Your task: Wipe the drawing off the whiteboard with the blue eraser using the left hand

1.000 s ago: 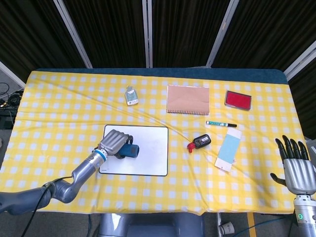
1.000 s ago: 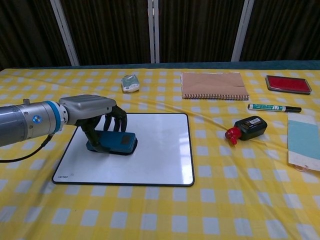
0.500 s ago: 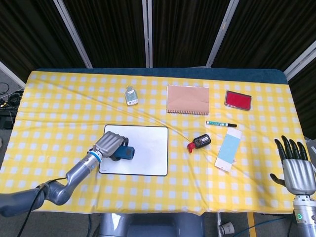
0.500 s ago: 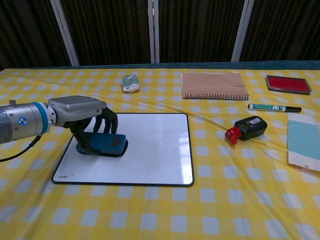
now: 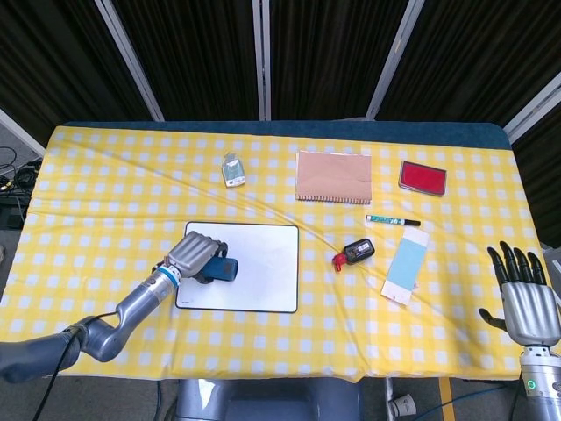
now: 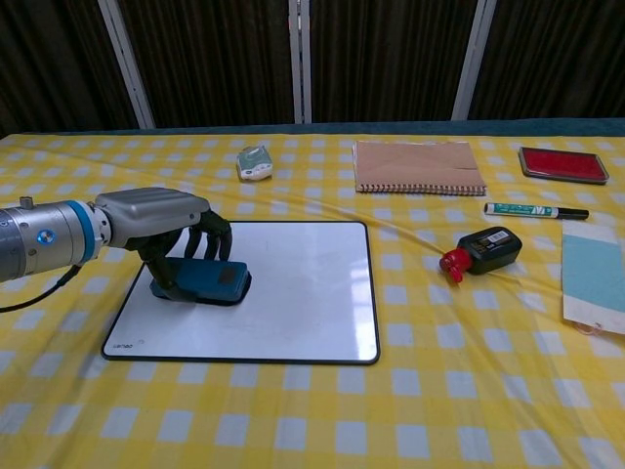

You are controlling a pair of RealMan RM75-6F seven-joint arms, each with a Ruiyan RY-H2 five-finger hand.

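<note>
The whiteboard (image 5: pixel 259 267) (image 6: pixel 293 288) lies flat on the yellow checked cloth, its surface plain white with no drawing that I can make out. My left hand (image 5: pixel 195 254) (image 6: pixel 166 230) grips the blue eraser (image 5: pixel 221 268) (image 6: pixel 205 281) from above and holds it against the board's left part. My right hand (image 5: pixel 528 298) hangs at the table's right edge, fingers spread and holding nothing; the chest view does not show it.
Behind the board lie a small white-green object (image 5: pixel 232 171), a brown spiral notebook (image 5: pixel 333 176), a red case (image 5: pixel 422 176) and a green marker (image 5: pixel 393 220). A black bottle with a red cap (image 5: pixel 353 253) and a blue-white card (image 5: pixel 406 266) lie to the board's right.
My left hand slid the eraser leftward across the board over the first half second, then nudged it back a touch to the right. The right hand stayed put.
</note>
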